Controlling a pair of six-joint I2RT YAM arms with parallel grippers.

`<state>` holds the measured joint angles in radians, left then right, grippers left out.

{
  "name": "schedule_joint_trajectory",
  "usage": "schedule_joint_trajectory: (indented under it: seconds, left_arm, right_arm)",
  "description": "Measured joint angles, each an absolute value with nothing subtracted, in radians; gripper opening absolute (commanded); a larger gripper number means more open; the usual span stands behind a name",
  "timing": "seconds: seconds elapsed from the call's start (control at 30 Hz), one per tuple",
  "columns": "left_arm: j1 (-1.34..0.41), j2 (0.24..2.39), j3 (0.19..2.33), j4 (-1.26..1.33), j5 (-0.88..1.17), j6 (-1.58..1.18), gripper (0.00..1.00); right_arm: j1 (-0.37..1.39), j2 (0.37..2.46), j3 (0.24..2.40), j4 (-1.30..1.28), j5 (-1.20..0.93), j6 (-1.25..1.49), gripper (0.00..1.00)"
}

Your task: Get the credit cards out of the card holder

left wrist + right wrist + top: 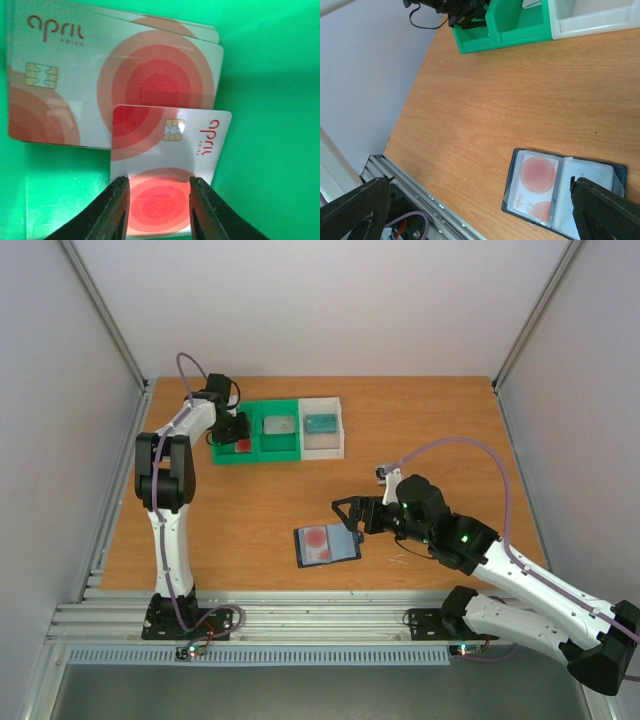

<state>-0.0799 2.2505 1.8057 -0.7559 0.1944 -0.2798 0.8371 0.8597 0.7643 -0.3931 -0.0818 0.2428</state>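
Note:
The card holder (327,544) lies open on the table, with one credit card (318,538) in its left pocket. In the right wrist view the holder (592,167) shows that card (535,185); its right pocket looks empty. My right gripper (350,510) is open wide high above the holder's right edge, one finger over that edge in the right wrist view (479,182). My left gripper (238,432) is down in the green tray's left compartment. Its jaws (159,182) stand apart over a credit card (170,165), which rests partly on a stack of cards (100,75).
The green tray (280,447) with a white end compartment (322,448) stands at the back of the table, holding a grey block (279,425) and a teal block (320,423). It also shows in the right wrist view (515,25). Side walls and a metal rail border the table.

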Motion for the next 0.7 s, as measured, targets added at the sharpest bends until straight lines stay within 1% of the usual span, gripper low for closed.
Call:
schedule_joint_trajectory:
  seconds: [0.17,0.27,0.53,0.7]
  left_arm:
    - [-0.080,2.251,1.807,-0.749,0.168,-0.268,0.25]
    - [-0.080,2.253,1.822,-0.748,0.156,-0.257,0.22]
    - [-0.080,2.265,1.864,-0.729,0.140,-0.253,0.18]
    - [-0.080,2.292,1.882,-0.721,0.127,-0.251,0.18]
  right_arm:
    - [0.837,0.857,0.764,-0.394,-0.081,0.243,0.99]
    - [0.837,0.857,0.764,-0.394,-0.081,0.243,0.98]
    - [0.837,0.858,0.764,-0.394,-0.078,0.243,0.98]
    - [0.837,0.863,0.764,-0.394,-0.078,0.243,0.98]
